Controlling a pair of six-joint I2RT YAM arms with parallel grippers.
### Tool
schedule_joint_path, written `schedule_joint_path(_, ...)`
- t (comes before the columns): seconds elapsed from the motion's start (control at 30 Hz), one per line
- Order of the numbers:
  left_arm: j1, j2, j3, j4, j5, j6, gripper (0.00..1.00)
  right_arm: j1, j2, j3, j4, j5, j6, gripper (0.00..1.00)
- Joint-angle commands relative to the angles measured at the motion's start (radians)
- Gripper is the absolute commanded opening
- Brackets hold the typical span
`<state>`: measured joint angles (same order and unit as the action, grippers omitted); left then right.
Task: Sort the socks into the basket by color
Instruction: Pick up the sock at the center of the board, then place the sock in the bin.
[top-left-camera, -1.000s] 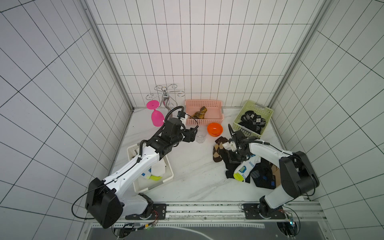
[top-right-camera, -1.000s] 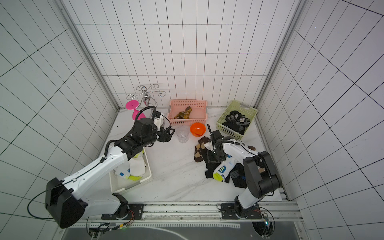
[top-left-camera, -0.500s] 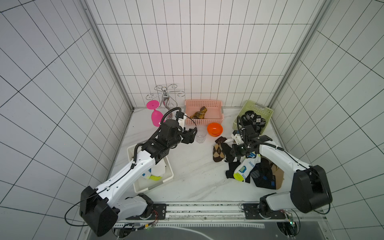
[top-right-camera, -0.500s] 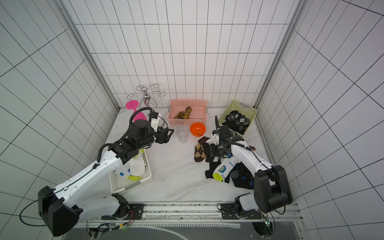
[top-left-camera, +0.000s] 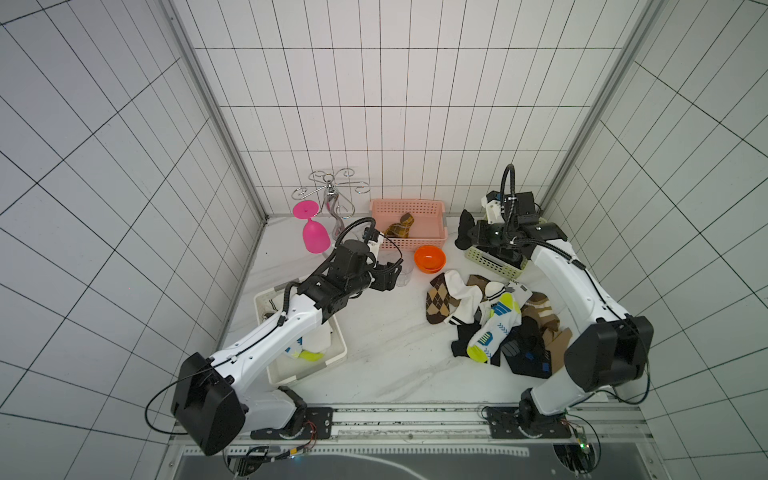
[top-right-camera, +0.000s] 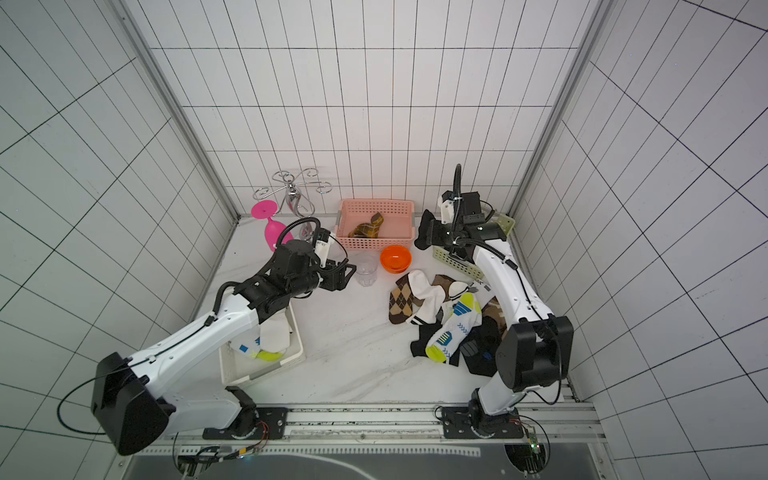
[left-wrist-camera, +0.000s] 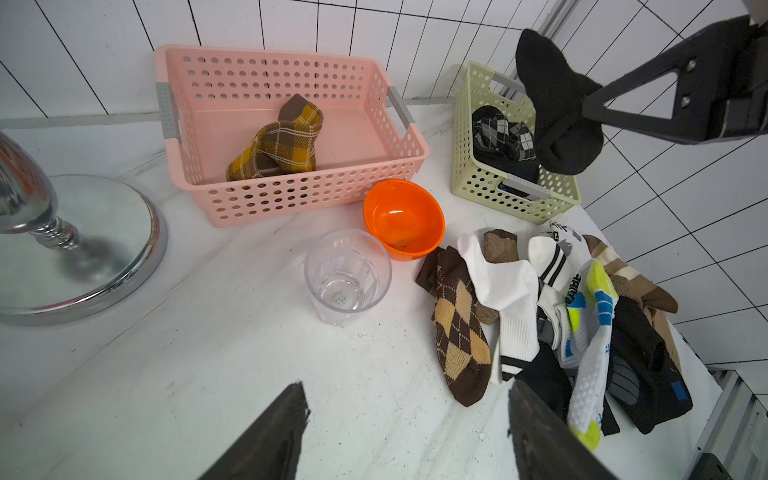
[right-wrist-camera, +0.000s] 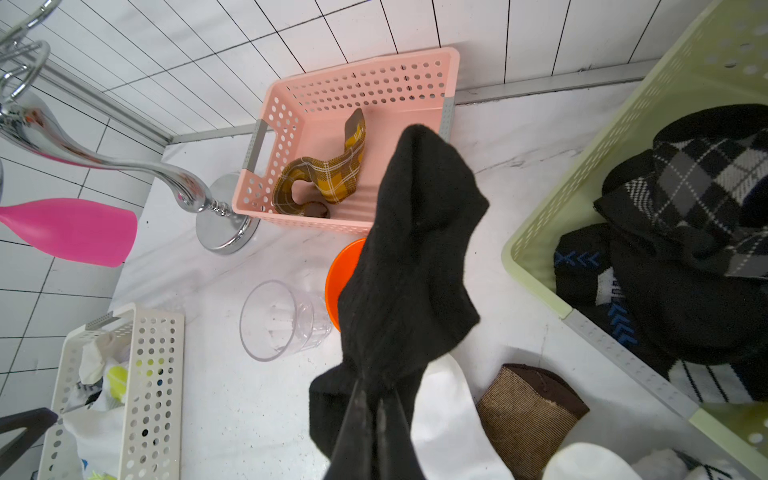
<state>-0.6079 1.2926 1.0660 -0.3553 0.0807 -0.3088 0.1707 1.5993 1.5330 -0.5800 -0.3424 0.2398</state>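
Our right claw (right-wrist-camera: 376, 395) is clamped on a black sock (right-wrist-camera: 411, 257), aloft, seemingly just short of the green basket (left-wrist-camera: 515, 208); our left claw (left-wrist-camera: 407, 399) hangs spread above the table (top-left-camera: 374, 332) near the glass (left-wrist-camera: 347, 276).

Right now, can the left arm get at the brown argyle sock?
Probably yes. The left gripper is open and empty; the brown argyle sock lies at the edge of the pile facing it, bare table between, clear glass off to one side.
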Motion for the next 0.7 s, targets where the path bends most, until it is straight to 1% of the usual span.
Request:
schedule_joint_path(0.0,-0.004,0.0,-0.012,0.033,0.011,0.015,0.77,0.001,0.015,0.066,-0.003,-0.017,0.025,0.0)
schedule_joint_path(0.07,-0.004,0.007,-0.011,0.033,0.02,0.016,0.77,-0.012,0.016,0.059,0.045,0.056,0.029,0.0)
schedule_joint_path(0.1,-0.004,0.01,-0.009,0.031,0.024,0.016,0.77,-0.027,0.027,0.066,0.065,0.062,0.035,0.0)
schedule_joint_path(0.2,-0.004,0.017,-0.006,0.032,0.037,0.011,0.77,-0.082,0.093,0.122,0.106,0.094,0.065,0.0)
schedule_joint_path(0.27,-0.008,0.014,-0.008,0.03,0.039,0.011,0.77,-0.102,0.133,0.144,0.148,0.182,0.058,0.0)
schedule_joint_path(0.4,-0.021,0.002,-0.023,0.03,0.033,0.009,0.78,-0.157,0.215,0.172,0.224,0.256,0.06,0.0)
schedule_joint_path(0.5,-0.035,-0.003,-0.036,0.031,0.033,0.001,0.78,-0.192,0.279,0.189,0.293,0.27,0.055,0.0)
schedule_joint_path(0.67,-0.061,0.002,-0.05,0.03,0.019,-0.008,0.78,-0.233,0.416,0.264,0.288,0.253,0.05,0.0)
